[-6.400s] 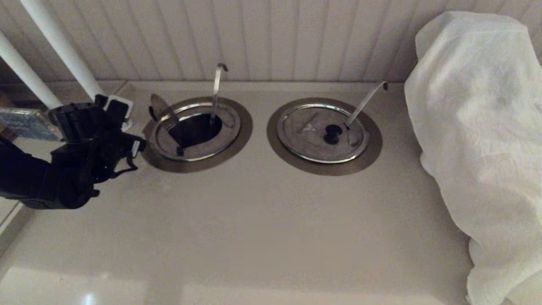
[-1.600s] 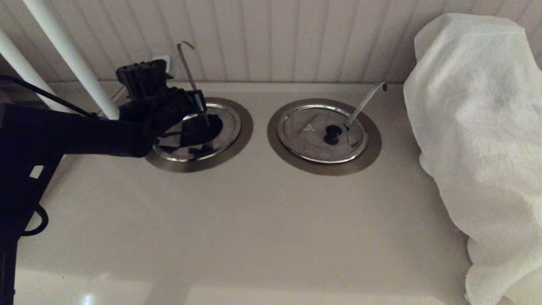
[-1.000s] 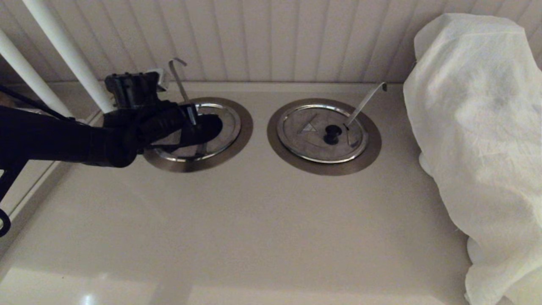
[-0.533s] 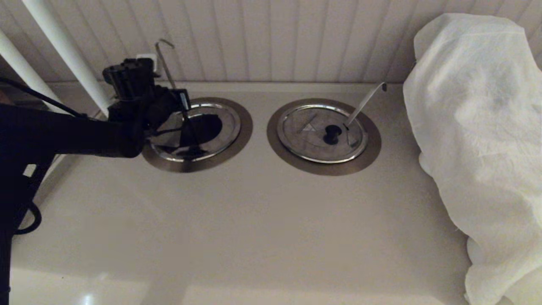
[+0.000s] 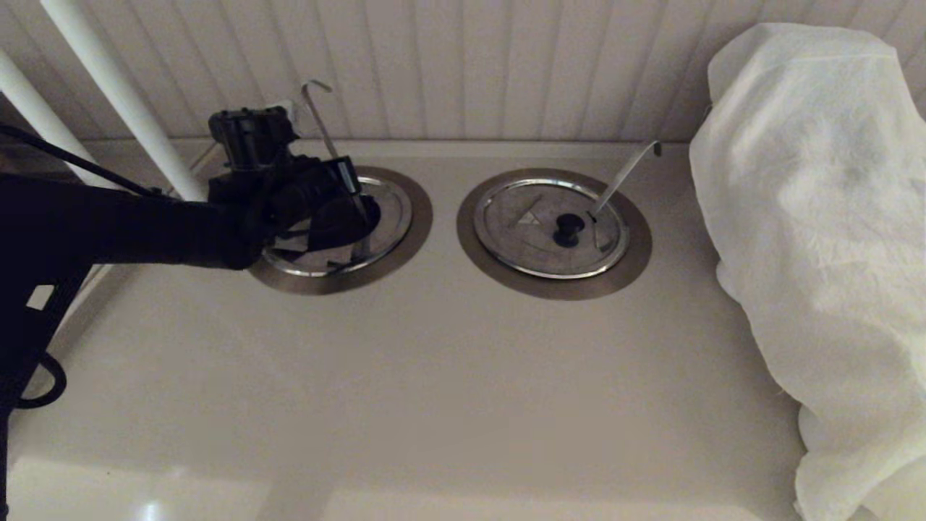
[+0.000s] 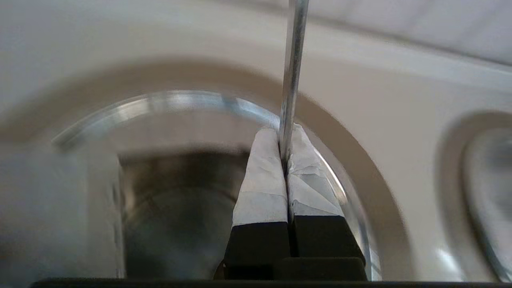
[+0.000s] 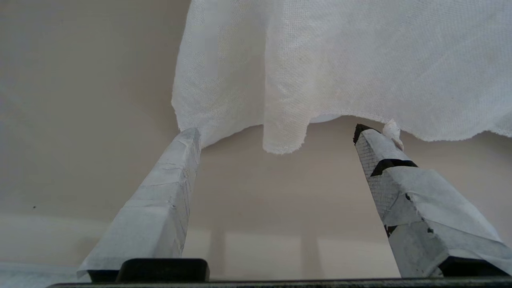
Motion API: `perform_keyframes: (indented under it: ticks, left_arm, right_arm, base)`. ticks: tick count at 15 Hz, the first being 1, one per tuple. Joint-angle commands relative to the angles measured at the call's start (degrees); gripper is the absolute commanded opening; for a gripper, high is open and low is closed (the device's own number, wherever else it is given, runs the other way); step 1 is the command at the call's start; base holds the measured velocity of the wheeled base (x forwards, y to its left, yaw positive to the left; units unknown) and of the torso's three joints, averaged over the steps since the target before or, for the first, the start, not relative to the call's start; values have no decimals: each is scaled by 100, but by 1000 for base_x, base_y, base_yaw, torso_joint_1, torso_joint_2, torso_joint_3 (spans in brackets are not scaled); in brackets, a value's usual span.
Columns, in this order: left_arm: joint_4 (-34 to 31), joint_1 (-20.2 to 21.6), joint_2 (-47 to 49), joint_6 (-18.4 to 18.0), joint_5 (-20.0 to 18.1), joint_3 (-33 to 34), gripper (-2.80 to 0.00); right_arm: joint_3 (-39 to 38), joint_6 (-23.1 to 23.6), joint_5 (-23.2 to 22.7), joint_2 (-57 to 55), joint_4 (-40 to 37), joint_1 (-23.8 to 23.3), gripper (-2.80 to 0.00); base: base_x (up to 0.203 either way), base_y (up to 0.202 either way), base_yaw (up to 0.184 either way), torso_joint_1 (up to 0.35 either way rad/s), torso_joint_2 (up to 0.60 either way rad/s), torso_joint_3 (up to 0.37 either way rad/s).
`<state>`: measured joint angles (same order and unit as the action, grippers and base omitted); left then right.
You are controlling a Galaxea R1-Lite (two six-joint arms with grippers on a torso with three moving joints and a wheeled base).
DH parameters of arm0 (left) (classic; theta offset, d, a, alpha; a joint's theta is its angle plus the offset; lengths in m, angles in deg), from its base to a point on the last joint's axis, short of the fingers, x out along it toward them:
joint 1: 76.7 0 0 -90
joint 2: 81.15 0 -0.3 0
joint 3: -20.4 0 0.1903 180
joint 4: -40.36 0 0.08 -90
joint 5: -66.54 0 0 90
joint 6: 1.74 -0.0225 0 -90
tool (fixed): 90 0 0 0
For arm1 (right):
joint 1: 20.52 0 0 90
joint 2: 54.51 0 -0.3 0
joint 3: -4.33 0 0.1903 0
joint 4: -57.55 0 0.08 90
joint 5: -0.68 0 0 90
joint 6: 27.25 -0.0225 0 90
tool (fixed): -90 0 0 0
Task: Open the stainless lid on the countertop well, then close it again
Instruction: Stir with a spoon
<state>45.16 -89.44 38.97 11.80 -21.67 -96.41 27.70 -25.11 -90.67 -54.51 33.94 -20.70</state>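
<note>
Over 1 of 2 wells, left gripper (image 6: 285, 138) pinches ladle handle (image 6: 291, 72).

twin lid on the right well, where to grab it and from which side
Grip the black centre knob from straight above: the twin lid lies flat in its ring, so only the knob stands proud. Stay clear of the leaning ladle handle right of it. Left tool is shut on the other handle; right tool open by the white cloth.
</note>
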Motion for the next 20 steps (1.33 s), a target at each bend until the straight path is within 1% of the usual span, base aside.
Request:
perform_keyframes:
  ticks: [1,3,4,5,6,9,11,14,15,16,18,20]
  left_arm:
    - [0,-58,-185,-69,6,189,-280]
    - [12,93,-187,-728,21,282,-280]
    - [14,195,-197,-989,27,373,-280]
    - [20,236,-155,-1159,55,374,-280]
    - [43,245,-95,-1221,141,329,-280]
    - [412,242,219,-1211,465,-5,-280]
    - [497,169,287,-1145,481,-59,-280]
    - [495,-73,250,-729,456,-134,-280]
    - [472,-158,204,-538,420,-103,-280]
    - [456,-203,169,-440,376,-11,-280]
    - [468,-213,108,-430,306,200,-280]
    - [434,-95,59,-526,306,253,-280]
  right_arm:
    - [-9,5,-1,9,-2,1,0]
    - [-9,5,2,9,-2,1,0]
    - [-9,5,2,9,-2,1,0]
    - [-9,5,-5,9,-2,1,0]
    - [-9,5,0,9,-2,1,0]
    - [-9,5,0,9,-2,1,0]
    - [-9,5,2,9,-2,1,0]
    - [-9,5,2,9,-2,1,0]
    - [-9,5,2,9,-2,1,0]
    - [-9,5,2,9,-2,1,0]
    - [-9,5,2,9,-2,1,0]
    - [-9,14,2,9,-2,1,0]
  base:
    - [0,0,0,0,0,0]
    - [0,0,0,0,0,0]
    - [0,0,0,0,0,0]
    - [0,0,0,0,0,0]
    - [0,0,0,0,0,0]
    - [0,0,0,0,0,0]
    - [0,0,0,0,0,0]
    - [0,0,0,0,0,0]
    - [0,0,0,0,0,0]
    - [0,0,0,0,0,0]
    - [0,0,0,0,0,0]
    - [0,0,0,0,0,0]
